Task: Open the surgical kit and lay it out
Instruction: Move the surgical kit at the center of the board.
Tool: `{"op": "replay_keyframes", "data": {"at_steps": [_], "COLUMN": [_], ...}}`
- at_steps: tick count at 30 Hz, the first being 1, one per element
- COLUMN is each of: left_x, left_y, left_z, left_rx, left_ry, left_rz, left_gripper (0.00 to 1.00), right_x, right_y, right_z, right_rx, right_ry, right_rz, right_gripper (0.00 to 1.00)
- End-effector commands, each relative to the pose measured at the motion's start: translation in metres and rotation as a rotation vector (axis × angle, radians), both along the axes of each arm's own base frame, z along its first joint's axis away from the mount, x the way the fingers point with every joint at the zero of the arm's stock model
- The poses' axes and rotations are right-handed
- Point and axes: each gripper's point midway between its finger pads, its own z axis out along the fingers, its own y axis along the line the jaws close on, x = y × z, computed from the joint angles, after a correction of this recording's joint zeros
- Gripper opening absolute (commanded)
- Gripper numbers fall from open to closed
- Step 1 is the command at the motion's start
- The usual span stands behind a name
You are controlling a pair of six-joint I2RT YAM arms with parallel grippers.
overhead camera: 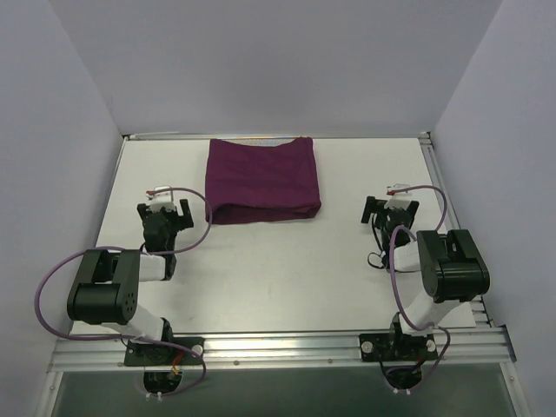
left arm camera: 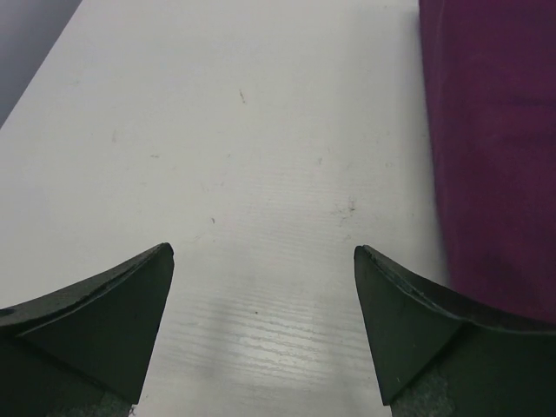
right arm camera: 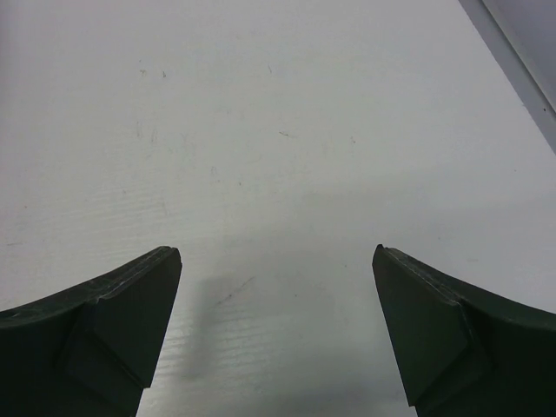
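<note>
The surgical kit [overhead camera: 261,181] lies at the back middle of the table as a folded deep-purple cloth bundle; whatever it wraps is hidden. Its left side fills the right edge of the left wrist view [left arm camera: 495,148]. My left gripper [overhead camera: 165,208] hovers open to the left of the bundle's near corner, fingers wide over bare table [left arm camera: 263,252]. My right gripper [overhead camera: 389,207] stands open well to the right of the bundle, with only white table between its fingers [right arm camera: 276,250]. Neither touches the cloth.
The white table [overhead camera: 278,278] is walled by grey panels at left, back and right. A metal rail [overhead camera: 278,347] runs along the near edge with both arm bases. Purple cables loop from each arm. The table's right edge [right arm camera: 512,52] shows in the right wrist view.
</note>
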Motion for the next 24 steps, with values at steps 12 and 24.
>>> {"op": "replay_keyframes", "data": {"at_steps": [12, 24], "left_x": [-0.031, 0.022], "left_y": [0.065, -0.007], "left_z": [0.119, 0.167], "left_rx": [-0.352, -0.605], "left_ry": [-0.129, 0.011], "left_rz": [0.604, 0.068], "left_gripper": [0.94, 0.96], "right_x": [-0.014, 0.084], "right_y": [0.003, 0.120], "right_z": [0.100, 0.134], "right_rx": [-0.135, 0.435], "right_ry": [-0.171, 0.059], "right_rz": [-0.348, 0.289], "right_gripper": [1.00, 0.99]}}
